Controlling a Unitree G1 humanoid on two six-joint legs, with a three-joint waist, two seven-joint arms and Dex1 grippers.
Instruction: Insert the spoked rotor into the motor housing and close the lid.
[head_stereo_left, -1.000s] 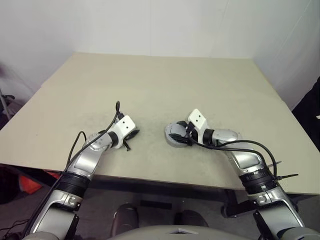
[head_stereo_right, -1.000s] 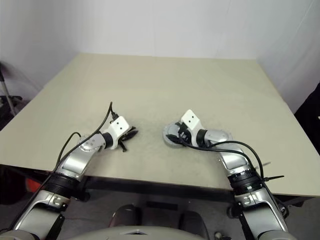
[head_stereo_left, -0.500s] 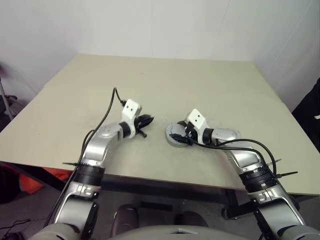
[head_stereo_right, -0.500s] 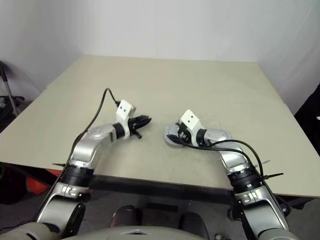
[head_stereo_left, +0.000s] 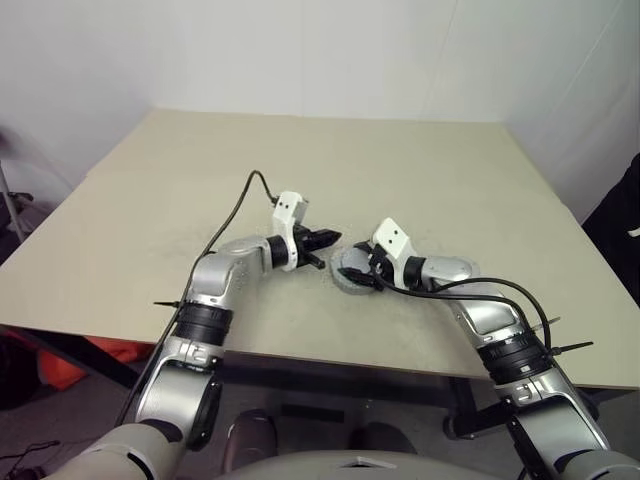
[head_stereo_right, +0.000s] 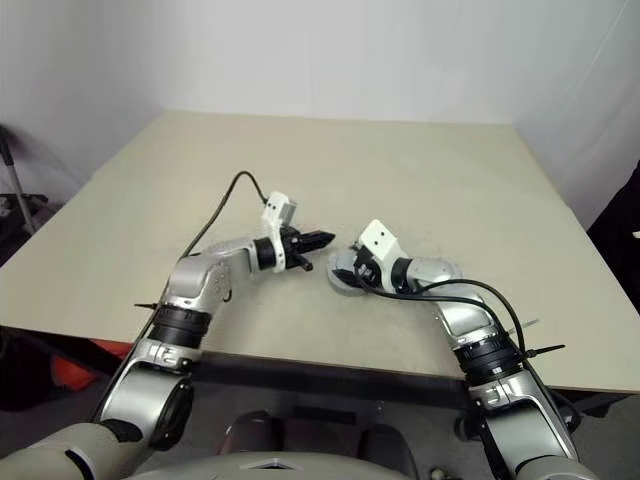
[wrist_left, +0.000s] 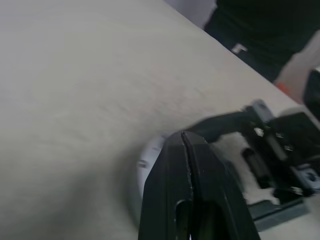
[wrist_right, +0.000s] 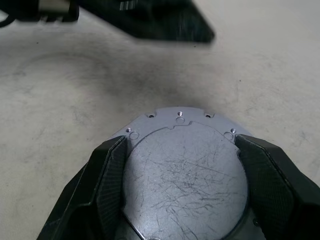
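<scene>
Right pincer (wrist_right: 180, 165) is clamped on the motor housing (wrist_right: 182, 165), one finger either side of its rim, holding it on the surface (head_stereo_left: 420, 170) near the front edge, centre-right; a plain scratched grey face shows up, probably the lid seated. Left pincer (head_stereo_left: 322, 239) has fingers together, empty, pointing right at the housing just beside it on its left. Left arm is the free one.

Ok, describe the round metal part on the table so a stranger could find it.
On the beige table, look near the front edge where the two arms meet. The round grey motor housing sits between the right end effector fingers, its scratched flat lid facing up.
</scene>
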